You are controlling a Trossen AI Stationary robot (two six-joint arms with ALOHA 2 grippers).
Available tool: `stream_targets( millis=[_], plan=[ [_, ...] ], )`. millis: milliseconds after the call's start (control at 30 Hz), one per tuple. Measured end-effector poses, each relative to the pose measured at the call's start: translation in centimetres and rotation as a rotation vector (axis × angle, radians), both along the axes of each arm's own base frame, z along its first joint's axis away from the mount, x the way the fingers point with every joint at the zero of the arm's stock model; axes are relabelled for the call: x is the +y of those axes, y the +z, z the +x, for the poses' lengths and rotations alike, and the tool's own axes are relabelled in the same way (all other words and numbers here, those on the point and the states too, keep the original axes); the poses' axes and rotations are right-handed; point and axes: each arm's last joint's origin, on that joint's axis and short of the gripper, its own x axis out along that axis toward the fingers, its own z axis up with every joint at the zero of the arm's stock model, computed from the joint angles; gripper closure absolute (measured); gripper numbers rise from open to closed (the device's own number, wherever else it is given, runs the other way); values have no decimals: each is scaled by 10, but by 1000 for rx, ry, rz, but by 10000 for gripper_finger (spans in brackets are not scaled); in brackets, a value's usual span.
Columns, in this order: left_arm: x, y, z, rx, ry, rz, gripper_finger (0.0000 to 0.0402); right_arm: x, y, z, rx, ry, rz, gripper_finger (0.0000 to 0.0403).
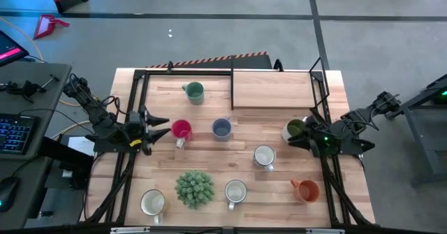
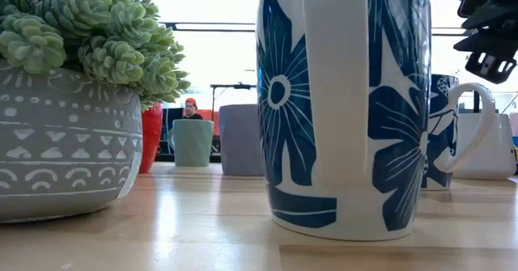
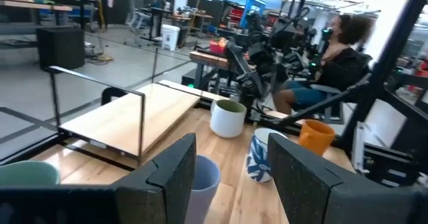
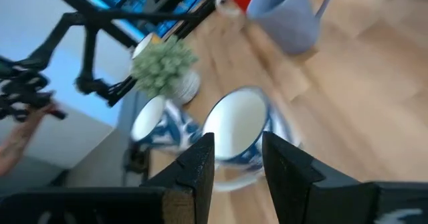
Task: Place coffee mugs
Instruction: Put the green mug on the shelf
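The high view shows eight mugs on the wooden table: teal (image 1: pixel 193 91), red (image 1: pixel 181 130), blue-grey (image 1: pixel 221 128), olive-lined (image 1: pixel 296 129), orange (image 1: pixel 306 189), and three white ones (image 1: pixel 264 156) (image 1: pixel 235 191) (image 1: pixel 152 202). My left gripper (image 1: pixel 159 128) is open, level, just left of the red mug, which its wrist view does not show. Between its fingers that view shows the blue-grey mug (image 3: pixel 202 174) farther off. My right gripper (image 1: pixel 292 142) is open, beside the olive-lined mug on its near side, above the table (image 2: pixel 486 28). It points at a floral white mug (image 4: pixel 235 130).
A spiky green plant in a grey pot (image 1: pixel 194 188) stands near the table's near edge, between two white mugs. A raised wooden platform (image 1: pixel 272 89) fills the far right corner. Black frame rails run along both sides. A person (image 3: pixel 334 57) sits beyond the table's right side.
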Motion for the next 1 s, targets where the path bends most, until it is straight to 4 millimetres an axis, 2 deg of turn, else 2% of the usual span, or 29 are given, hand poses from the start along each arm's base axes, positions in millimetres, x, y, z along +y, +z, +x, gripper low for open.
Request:
stream_targets(
  millis=[433, 667, 833, 1000],
  plan=[
    [1, 5, 0, -45, 32, -45, 227, -2, 1, 0, -17, -65, -17, 293],
    [1, 5, -1, -62, 24, -95, 227, -3, 5, 5, -76, -206, -17, 293],
    [0, 7, -2, -85, -98, -174, 227, -4, 23, 8, -243, -224, -198, 293],
    [3, 7, 3, -94, -142, -226, 227, -5, 41, 8, -391, -220, -351, 293]
  ],
)
